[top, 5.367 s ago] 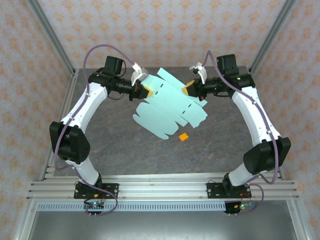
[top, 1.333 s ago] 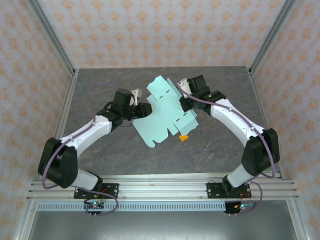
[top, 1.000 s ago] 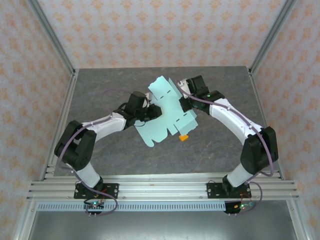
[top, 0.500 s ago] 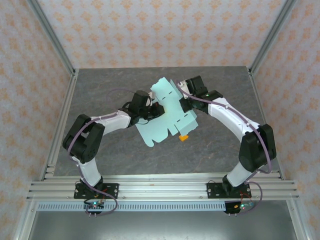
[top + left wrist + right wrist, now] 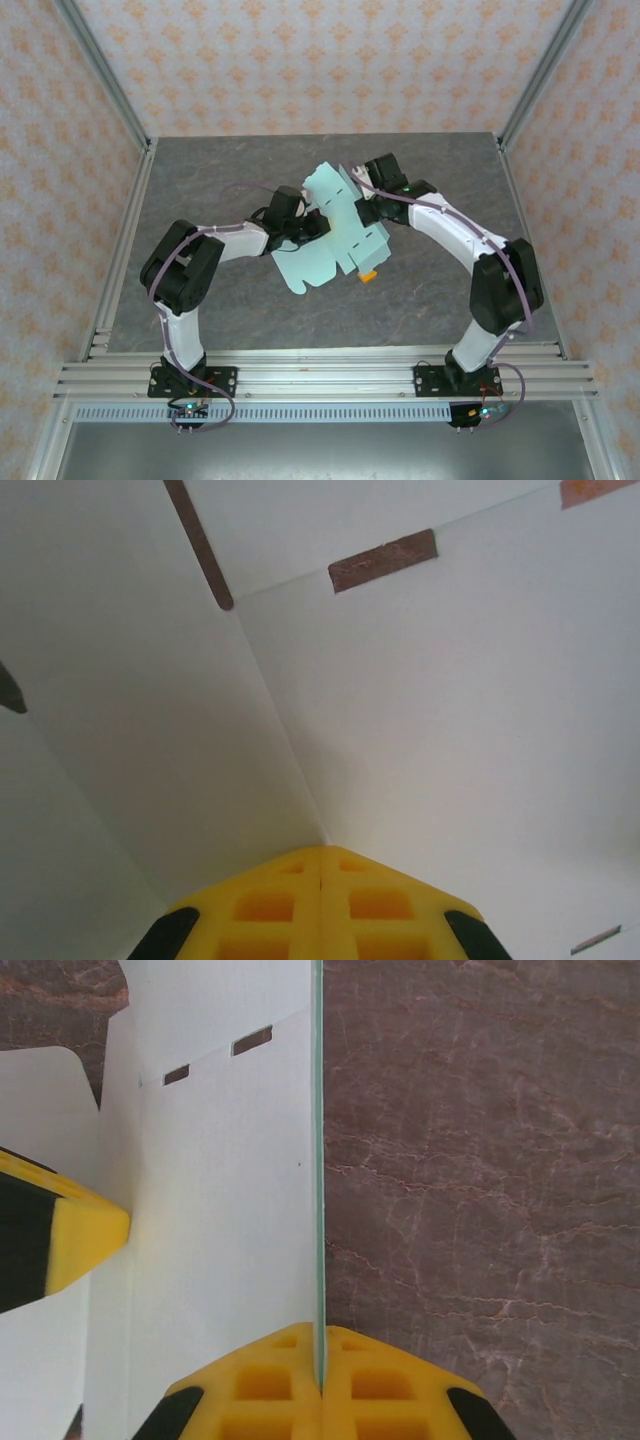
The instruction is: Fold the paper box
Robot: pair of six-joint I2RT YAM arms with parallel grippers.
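Paper box (image 5: 315, 262) mostly flat, held above tabletop (image 5: 430, 290). Right jaw clamped on it, left pressing on its face; one crease started, remaining folds undone

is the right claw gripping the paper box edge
Yes, the right claw is closed on the thin edge of the paper box, which runs straight in between its tips.

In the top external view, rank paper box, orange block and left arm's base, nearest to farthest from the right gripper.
1. paper box, clamped in the right gripper.
2. orange block, on the table toward the bases.
3. left arm's base, far bottom left.
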